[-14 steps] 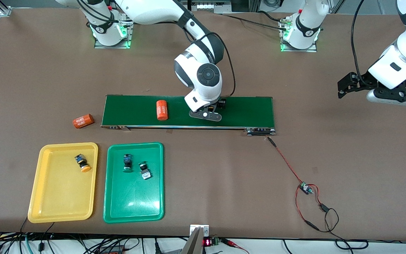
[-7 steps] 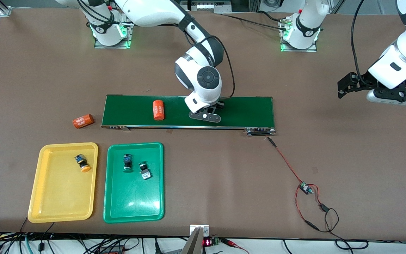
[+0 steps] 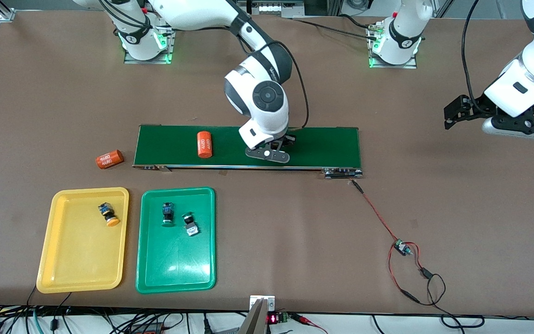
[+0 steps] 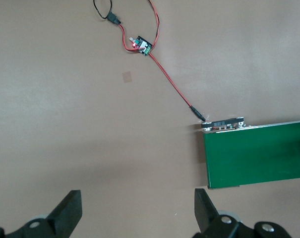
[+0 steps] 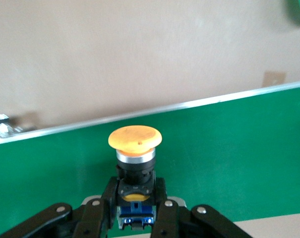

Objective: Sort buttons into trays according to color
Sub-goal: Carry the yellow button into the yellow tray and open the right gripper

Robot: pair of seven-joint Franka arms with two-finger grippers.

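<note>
Right gripper: sitting at the centre of the front view, low over the long dark-green belt; its fingers are clamping the body of an orange-yellow button, whose cap is pointing away from the wrist.

Left gripper: waiting at the right edge of the front view, above bare table near the left arm's end; its fingers are standing wide apart and holding nothing.

Yellow tray: lying in the lower left of the front view, carrying one orange-yellow button in tray in its upper part.

Green tray: lying just beside the yellow tray, lower centre-left of the front view.

Green buttons: first green button and second green button are lying on their sides in the upper half of the green tray, close together; whether they are touching cannot be told.

Orange cylinders: cylinder on belt is lying on the belt left of centre in the front view; cylinder on table is lying on the table just off the belt's end, middle left of the frame.

Circuit board: lying on red-black wires in the lower right of the front view, well apart from both trays.
</note>
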